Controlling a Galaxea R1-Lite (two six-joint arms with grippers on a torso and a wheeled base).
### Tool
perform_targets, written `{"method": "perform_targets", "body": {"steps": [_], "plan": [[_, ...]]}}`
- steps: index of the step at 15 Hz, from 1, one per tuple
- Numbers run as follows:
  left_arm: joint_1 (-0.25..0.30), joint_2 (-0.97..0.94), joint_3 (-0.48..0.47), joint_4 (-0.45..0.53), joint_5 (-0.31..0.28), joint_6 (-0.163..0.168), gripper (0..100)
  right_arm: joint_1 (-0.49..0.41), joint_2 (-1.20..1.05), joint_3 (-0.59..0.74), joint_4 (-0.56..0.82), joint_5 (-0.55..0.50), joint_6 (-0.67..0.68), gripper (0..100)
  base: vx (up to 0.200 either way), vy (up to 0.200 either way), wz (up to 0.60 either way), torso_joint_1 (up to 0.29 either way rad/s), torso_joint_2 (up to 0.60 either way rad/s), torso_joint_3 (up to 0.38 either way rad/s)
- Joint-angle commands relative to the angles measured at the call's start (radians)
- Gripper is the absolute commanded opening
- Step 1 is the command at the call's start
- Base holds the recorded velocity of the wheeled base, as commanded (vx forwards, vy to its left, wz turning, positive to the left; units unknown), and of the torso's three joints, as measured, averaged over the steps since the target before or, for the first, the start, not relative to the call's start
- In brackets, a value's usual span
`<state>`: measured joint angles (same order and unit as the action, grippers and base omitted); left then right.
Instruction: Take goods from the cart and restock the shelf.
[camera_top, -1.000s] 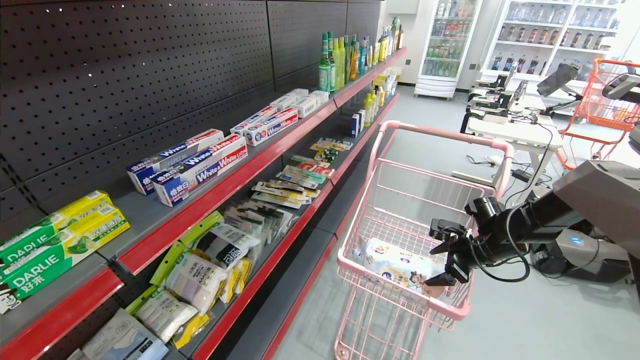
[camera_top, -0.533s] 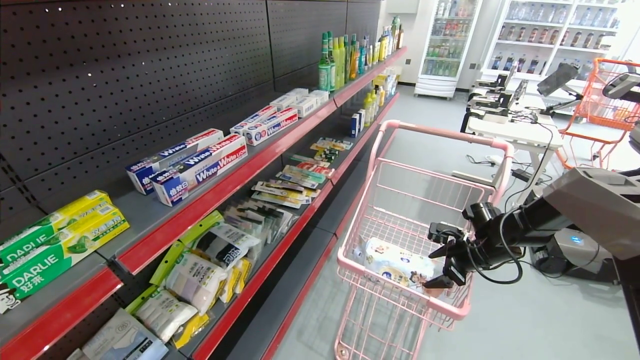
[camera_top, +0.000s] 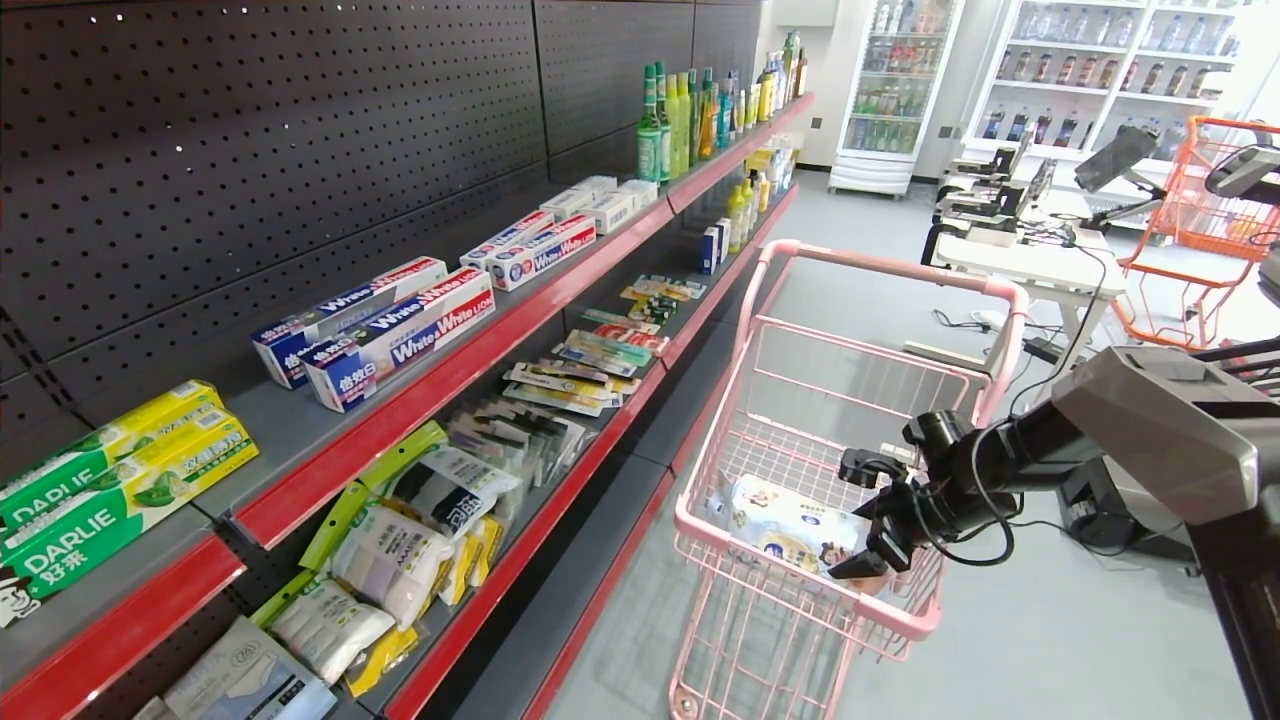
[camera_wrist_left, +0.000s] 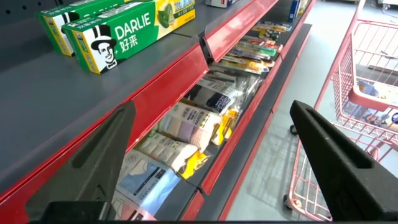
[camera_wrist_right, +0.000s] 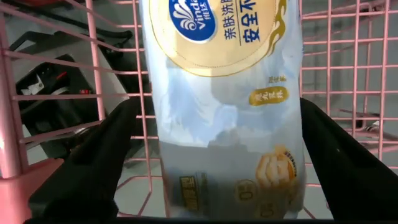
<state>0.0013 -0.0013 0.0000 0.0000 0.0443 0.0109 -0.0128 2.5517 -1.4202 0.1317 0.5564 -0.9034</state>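
Pack (camera_top: 790, 525) lying in the cart (camera_top: 890, 269) is judged light, soft and slick-filmed, so grip it across its narrow middle with moderate squeeze; right hand (camera_top: 855, 518) hovers just over it, fingers (camera_wrist_right: 81, 168) spread wide, holding nothing

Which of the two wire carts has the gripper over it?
The pink wire cart, nearest the shelf: the right gripper hangs over its pale blue packet. The orange wire cart stands far off.
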Motion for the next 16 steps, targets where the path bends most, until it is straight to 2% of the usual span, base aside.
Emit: {"method": "perform_targets", "body": {"steps": [1,9,16], "plan": [[0.0,0.001,0.0,0.0,0.0,0.0,100,0.002,0.007,-0.013,0.005,-0.006,0.009,100,0.0,0.0,0.0,0.0,0.0,0.0],[0.0,0.001,0.0,0.0,0.0,0.0,100,0.004,0.009,-0.02,0.005,-0.006,0.026,100,0.0,0.0,0.0,0.0,0.0,0.0],[0.0,0.001,0.0,0.0,0.0,0.0,100,0.019,0.012,-0.026,0.003,-0.007,0.015,100,0.0,0.0,0.0,-0.047,0.11,0.06]]}}
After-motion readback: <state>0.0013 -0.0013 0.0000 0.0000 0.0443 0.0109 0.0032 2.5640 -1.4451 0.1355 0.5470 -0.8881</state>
